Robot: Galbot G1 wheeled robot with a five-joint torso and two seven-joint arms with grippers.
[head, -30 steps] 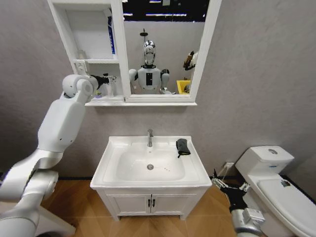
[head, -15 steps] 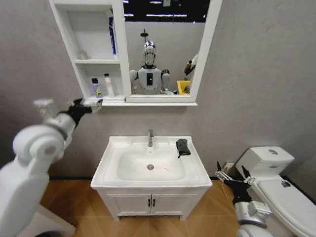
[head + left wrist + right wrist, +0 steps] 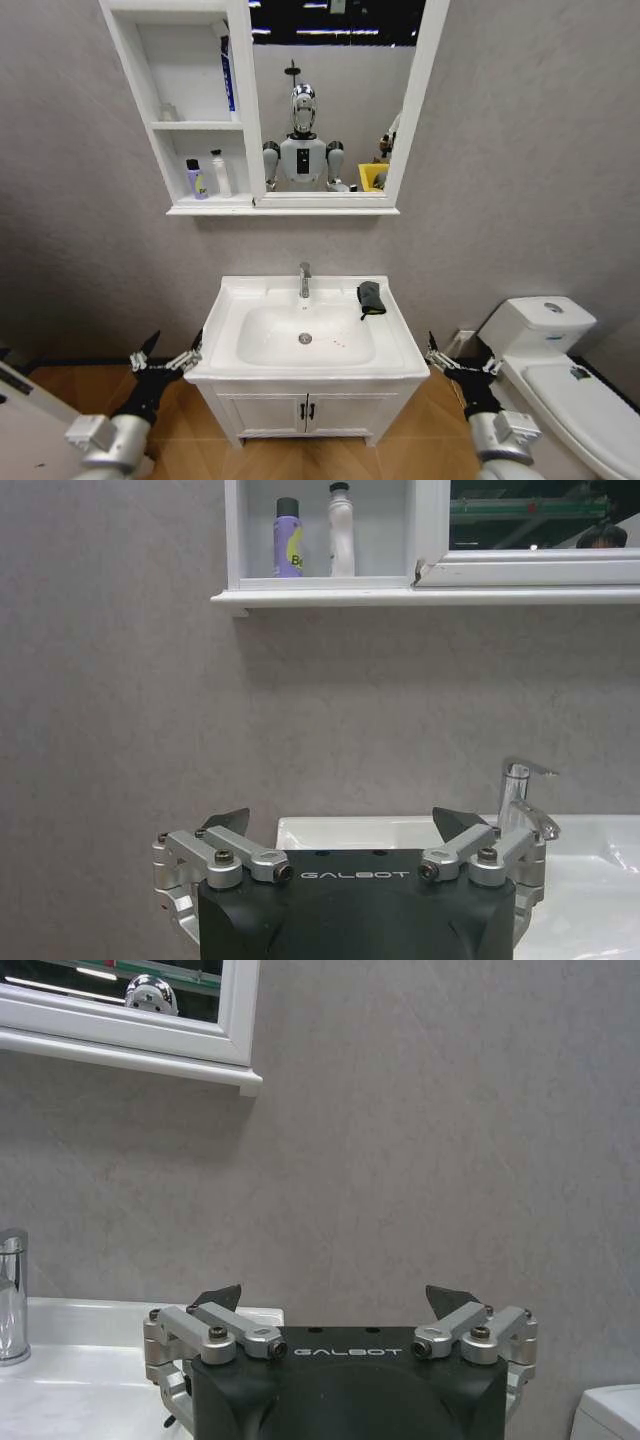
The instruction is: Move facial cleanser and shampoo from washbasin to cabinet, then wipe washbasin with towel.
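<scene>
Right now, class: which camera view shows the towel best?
The head view: the towel lies bunched on the washbasin rim, right of the tap. The wrist views catch the basin's edge and tap, but nothing of the towel.

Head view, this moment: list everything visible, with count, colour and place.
washbasin: 1, white, centre, on the vanity
chrome tap: 1, back rim of basin
towel: 1, dark grey, basin's back right rim
cabinet: 1, white, on wall beside mirror
purple bottle: 1, cabinet's lowest compartment
white bottle: 1, beside the purple one
mirror: 1, white-framed
vanity: 1, white, two doors
toilet: 1, white, right
left gripper: fingers open, low beside the basin
right gripper: fingers open, low between basin and toilet
</scene>
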